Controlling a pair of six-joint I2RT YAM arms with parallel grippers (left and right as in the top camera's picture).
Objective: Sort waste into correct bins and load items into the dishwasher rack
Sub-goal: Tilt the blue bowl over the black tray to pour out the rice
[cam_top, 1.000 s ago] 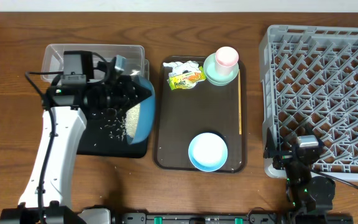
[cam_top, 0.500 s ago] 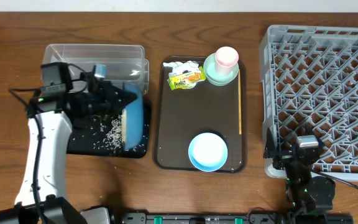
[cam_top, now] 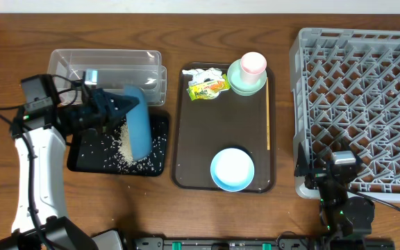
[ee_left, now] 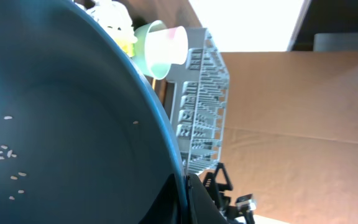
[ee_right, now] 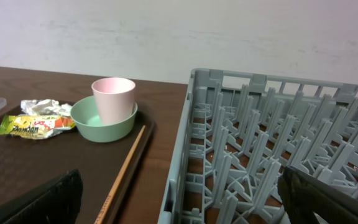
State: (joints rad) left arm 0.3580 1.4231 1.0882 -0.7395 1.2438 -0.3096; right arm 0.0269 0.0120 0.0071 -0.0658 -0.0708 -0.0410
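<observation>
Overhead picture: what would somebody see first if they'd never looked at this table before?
The white left arm grabs the eye: its jaws hold a large dark-blue bowl tipped on its side over a shallow black rectangular tray at the table's left, with loose white rice grains heaped and scattered below. On the right sits the large square grey plastic rack, bigger than everything else.

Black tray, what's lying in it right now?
Loose white rice grains scattered over the black tray; the tipped dark-blue bowl above hides part of its floor.
</observation>
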